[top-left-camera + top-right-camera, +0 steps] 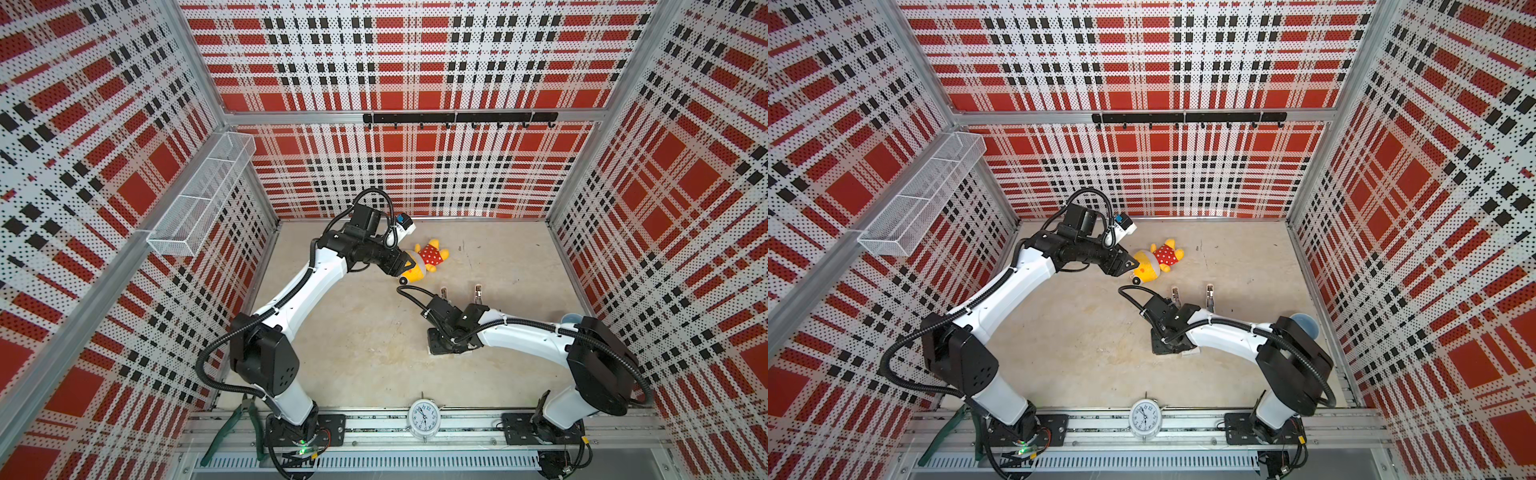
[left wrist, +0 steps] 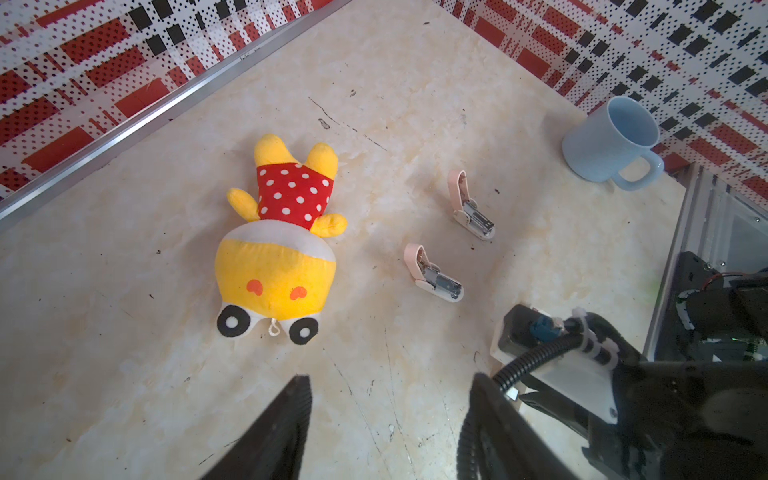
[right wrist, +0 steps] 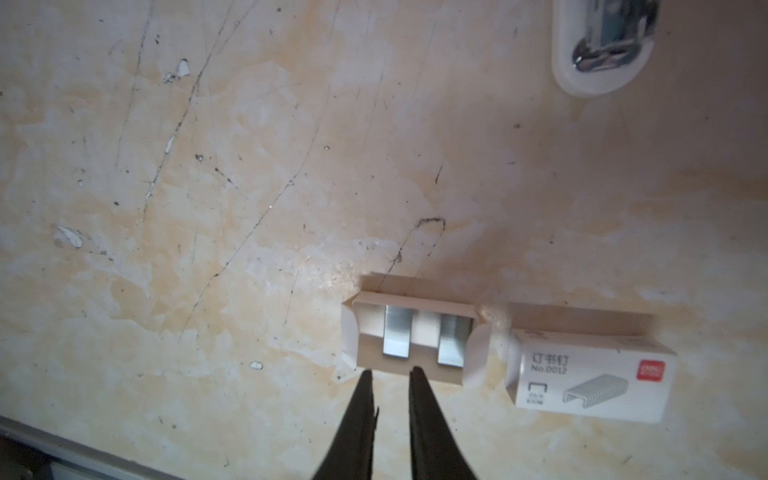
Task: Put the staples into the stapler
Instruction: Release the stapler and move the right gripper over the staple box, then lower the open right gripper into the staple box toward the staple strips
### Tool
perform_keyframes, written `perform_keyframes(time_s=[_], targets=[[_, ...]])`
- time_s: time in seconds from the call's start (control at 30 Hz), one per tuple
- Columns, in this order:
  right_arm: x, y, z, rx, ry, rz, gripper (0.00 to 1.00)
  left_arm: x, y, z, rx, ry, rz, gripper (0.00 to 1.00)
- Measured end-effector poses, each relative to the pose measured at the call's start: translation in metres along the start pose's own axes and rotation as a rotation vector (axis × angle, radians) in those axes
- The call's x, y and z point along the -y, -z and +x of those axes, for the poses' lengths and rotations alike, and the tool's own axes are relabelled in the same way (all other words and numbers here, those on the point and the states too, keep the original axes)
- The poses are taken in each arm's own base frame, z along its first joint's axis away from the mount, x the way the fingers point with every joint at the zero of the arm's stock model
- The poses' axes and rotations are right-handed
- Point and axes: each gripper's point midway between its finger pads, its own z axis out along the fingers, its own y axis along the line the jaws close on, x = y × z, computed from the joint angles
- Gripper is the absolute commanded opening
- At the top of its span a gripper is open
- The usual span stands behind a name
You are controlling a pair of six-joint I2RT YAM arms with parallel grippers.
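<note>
a: where are the staples?
b: staples, two silvery strips, side by side in the open tray of their box, on the counter. white printed sleeve lies just beside the tray.

a: right gripper?
b: right gripper points down at the tray's near edge, roughly in line with one strip. jaws parted by a narrow gap, nothing between them. cannot tell whether the tips touch the cardboard.

a: staplers?
b: two small ones, both with lids swung up and the metal channel showing. left pink stapler and right pink stapler sit near each other in both top views, just beyond the right arm's wrist. the tray with the strips lies apart from both.

a: left gripper?
b: left gripper hangs above the counter, by the head end of the yellow plush toy. jaws released, wide, empty.

a: anything else on site?
b: light blue mug upright near the right wall. alarm clock on the front rail between the arm bases. green-handled pliers at the front left.
</note>
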Motion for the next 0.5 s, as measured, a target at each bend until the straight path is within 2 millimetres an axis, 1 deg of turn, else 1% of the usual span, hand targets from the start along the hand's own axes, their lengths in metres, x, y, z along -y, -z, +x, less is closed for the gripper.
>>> perform_keyframes(time_s=[0.3, 0.5], targets=[[0.002, -0.013, 0.004, -0.023, 0.003, 0.023, 0.2, 0.0, -0.001, 0.002, -0.005, 0.004, 0.001, 0.64], [0.002, -0.016, 0.003, -0.026, 0.005, 0.025, 0.21, 0.0, -0.002, 0.002, -0.005, 0.004, 0.002, 0.64]])
